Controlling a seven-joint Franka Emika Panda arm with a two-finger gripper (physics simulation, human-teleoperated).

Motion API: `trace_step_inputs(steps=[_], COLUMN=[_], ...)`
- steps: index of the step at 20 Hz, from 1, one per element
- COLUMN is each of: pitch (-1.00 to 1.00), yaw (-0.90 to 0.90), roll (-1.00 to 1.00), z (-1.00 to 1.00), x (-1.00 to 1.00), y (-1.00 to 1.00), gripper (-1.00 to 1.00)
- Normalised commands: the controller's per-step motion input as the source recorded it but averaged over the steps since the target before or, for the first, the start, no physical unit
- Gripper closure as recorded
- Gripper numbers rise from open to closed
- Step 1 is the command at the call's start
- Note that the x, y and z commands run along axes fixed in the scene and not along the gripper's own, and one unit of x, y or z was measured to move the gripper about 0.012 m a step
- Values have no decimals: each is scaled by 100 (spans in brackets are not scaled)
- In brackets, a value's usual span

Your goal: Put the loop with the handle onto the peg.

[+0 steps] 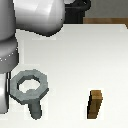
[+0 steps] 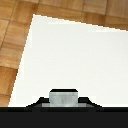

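The loop with the handle (image 1: 30,86) is a flat grey ring with a round hole, held up off the white table (image 1: 75,55) beside my gripper, at the exterior view's lower left. Its stubby handle (image 1: 35,109) points left, toward my gripper. The peg, an upright grey cylinder, shows in the exterior view, under and partly behind the ring. My arm (image 1: 35,15) fills the exterior view's upper left, above and behind the loop. The wrist view shows only a dark band and a grey part of my gripper's body (image 2: 63,97). The fingers are hidden, and nothing shows between them.
A brown rectangular wooden block (image 1: 95,104) stands upright on the table at the exterior view's lower right. The wrist view shows the white table top (image 2: 75,55) from high up, with wooden floor (image 2: 10,30) beyond its edges.
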Motion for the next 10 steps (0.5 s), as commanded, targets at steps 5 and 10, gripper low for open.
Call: trace_step_inputs(steps=[5, 10], pitch=[0, 0], yaw=[0, 0], roll=[0, 0], z=[-20, -100], x=[0, 0], y=[0, -5], gripper=[100, 100])
